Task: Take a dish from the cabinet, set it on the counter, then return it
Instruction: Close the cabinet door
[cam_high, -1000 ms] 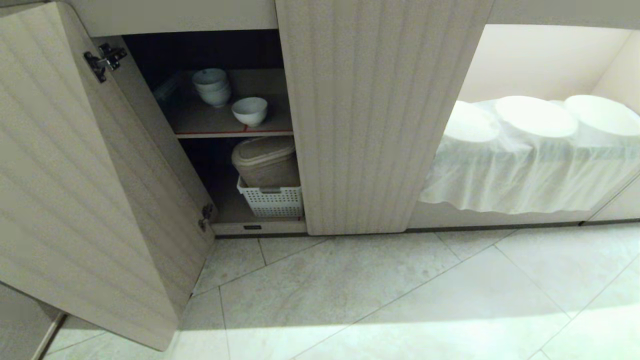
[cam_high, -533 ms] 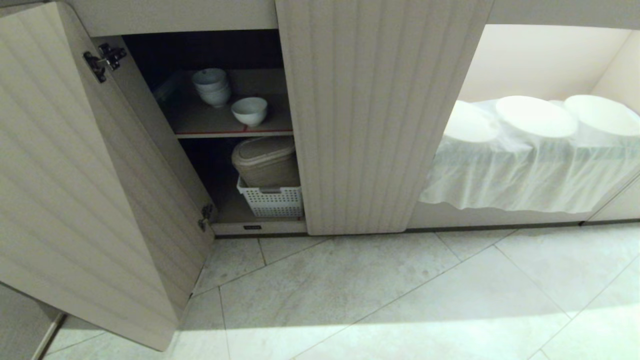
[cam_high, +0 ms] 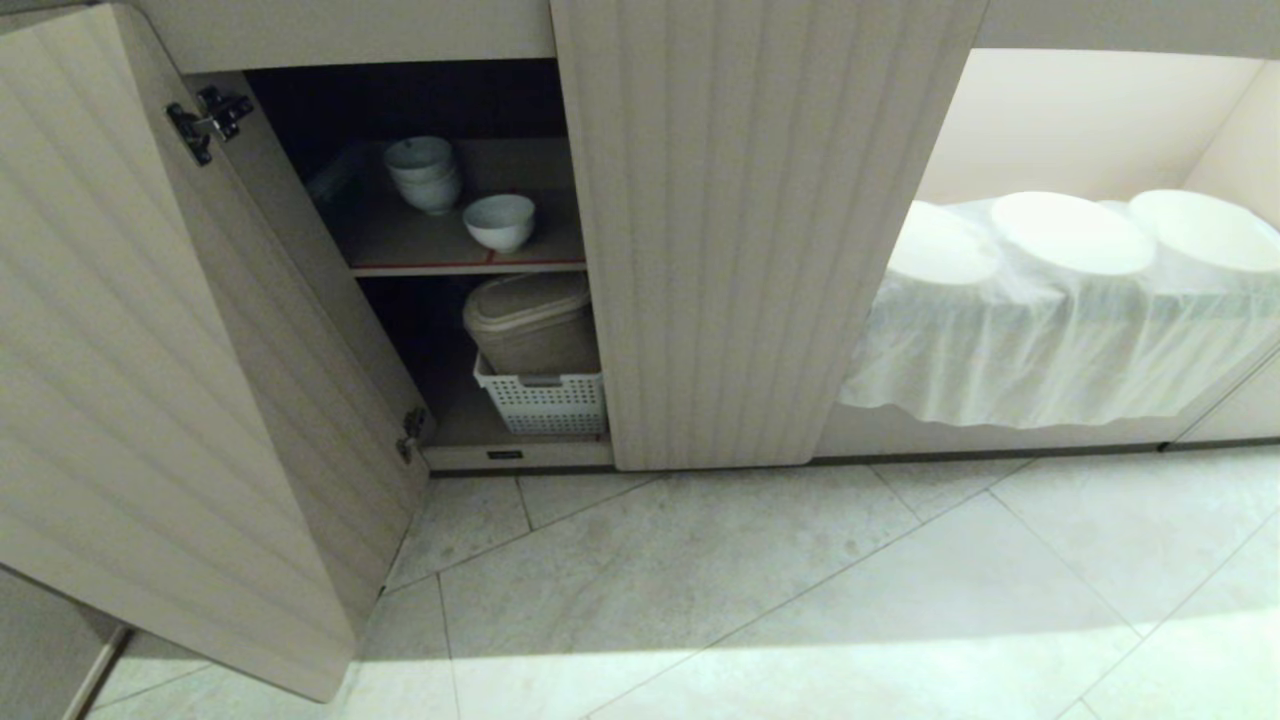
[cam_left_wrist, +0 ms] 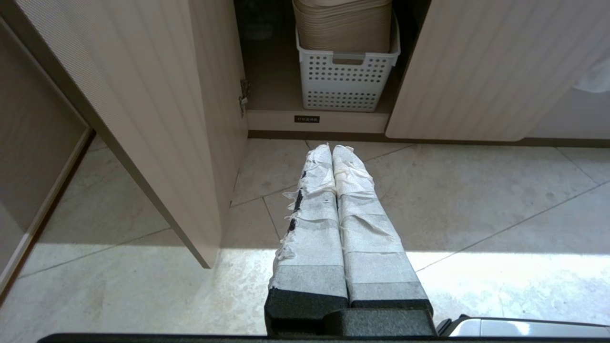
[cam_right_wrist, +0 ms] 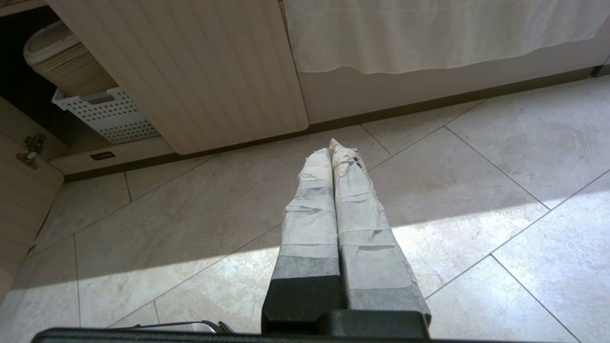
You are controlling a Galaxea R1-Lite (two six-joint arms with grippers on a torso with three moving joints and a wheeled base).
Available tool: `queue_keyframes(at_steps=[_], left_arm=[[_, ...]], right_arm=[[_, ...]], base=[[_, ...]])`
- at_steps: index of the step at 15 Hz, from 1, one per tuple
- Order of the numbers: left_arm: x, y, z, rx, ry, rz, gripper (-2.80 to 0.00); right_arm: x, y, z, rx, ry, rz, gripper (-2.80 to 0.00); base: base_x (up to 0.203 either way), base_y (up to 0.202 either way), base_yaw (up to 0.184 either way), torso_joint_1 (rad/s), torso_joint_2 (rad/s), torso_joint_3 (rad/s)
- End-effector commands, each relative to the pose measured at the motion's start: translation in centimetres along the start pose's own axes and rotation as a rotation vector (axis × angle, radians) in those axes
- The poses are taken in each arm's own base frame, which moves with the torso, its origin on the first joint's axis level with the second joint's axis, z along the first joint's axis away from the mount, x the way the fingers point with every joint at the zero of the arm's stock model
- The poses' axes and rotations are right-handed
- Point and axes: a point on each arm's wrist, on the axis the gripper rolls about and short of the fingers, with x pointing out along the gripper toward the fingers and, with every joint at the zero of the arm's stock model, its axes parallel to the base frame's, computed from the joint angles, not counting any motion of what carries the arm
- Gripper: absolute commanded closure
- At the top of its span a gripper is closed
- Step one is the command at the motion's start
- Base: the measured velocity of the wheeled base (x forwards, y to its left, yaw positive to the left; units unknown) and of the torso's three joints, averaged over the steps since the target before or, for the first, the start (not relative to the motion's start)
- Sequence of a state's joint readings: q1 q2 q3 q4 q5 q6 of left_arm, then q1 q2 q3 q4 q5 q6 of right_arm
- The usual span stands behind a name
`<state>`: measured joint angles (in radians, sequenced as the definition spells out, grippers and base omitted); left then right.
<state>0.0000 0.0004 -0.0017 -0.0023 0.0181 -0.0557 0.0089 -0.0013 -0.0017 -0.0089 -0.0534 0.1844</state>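
The dish (cam_high: 499,221), a small white bowl, sits on the upper, red-edged shelf of the cabinet (cam_high: 770,250), near its front edge. The cabinet's left door (cam_high: 160,380) stands wide open; the right door is closed. In the left wrist view my left gripper (cam_left_wrist: 332,148) hangs shut and empty over the floor in front of the open compartment. My right gripper (cam_right_wrist: 330,145) is shut and empty too, over the tiles before the closed door. Neither arm shows in the head view. The counter is out of view.
A stack of white bowls (cam_high: 425,174) stands behind the dish. On the bottom shelf a white perforated basket (cam_high: 543,400) holds a beige lidded bin (cam_high: 530,322). To the right, an open niche holds white cloth (cam_high: 1050,340) draped over round shapes. Tiled floor (cam_high: 800,590) lies in front.
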Motion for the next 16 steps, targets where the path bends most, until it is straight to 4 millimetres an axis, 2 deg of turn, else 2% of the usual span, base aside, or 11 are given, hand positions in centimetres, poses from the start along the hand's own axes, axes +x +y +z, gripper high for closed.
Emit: queue_keyframes(at_steps=[1, 16], left_arm=[[0.0, 0.0, -0.01, 0.001, 0.001, 0.0, 0.0], [0.0, 0.0, -0.01, -0.001, 0.001, 0.0, 0.0]], right_arm=[[0.01, 0.0, 0.0, 0.001, 0.001, 0.0, 0.0], [0.01, 0.0, 0.0, 0.001, 0.001, 0.0, 0.0]], base=[[0.0, 0.0, 0.0, 0.0, 0.0, 0.0], [0.0, 0.0, 0.0, 0.0, 0.0, 0.0]])
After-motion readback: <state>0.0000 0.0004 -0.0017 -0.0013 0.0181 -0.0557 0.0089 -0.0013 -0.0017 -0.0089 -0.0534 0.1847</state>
